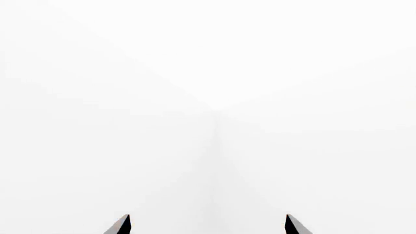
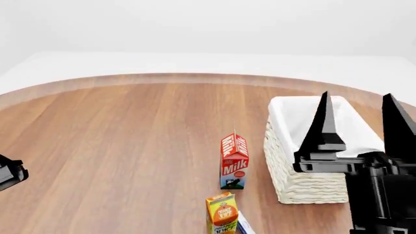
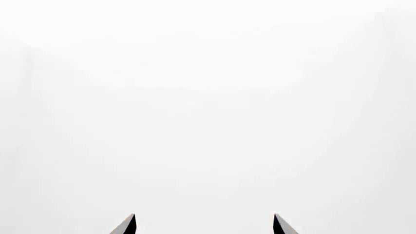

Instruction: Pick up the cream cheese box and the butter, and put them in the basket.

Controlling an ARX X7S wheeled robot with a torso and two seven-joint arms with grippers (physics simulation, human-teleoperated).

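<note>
The white woven basket [image 2: 305,187] with its cloth liner stands at the right of the wooden table. My right gripper [image 2: 357,97] is raised in front of the basket, its two black fingers [image 2: 323,126] pointing up and wide apart, holding nothing. A blue-and-white sliver of the cream cheese box [image 2: 245,225] peeks out beside the juice carton at the bottom edge. The butter is out of view. Both wrist views face blank white. The left gripper [image 1: 208,218] and the right gripper [image 3: 203,218] each show separated fingertips with nothing between them.
A red milk carton [image 2: 234,161] stands just left of the basket. An orange juice carton [image 2: 222,214] stands nearer me. A black part of my left arm [image 2: 8,174] shows at the left edge. The round wooden table [image 2: 130,136] ends at a white floor.
</note>
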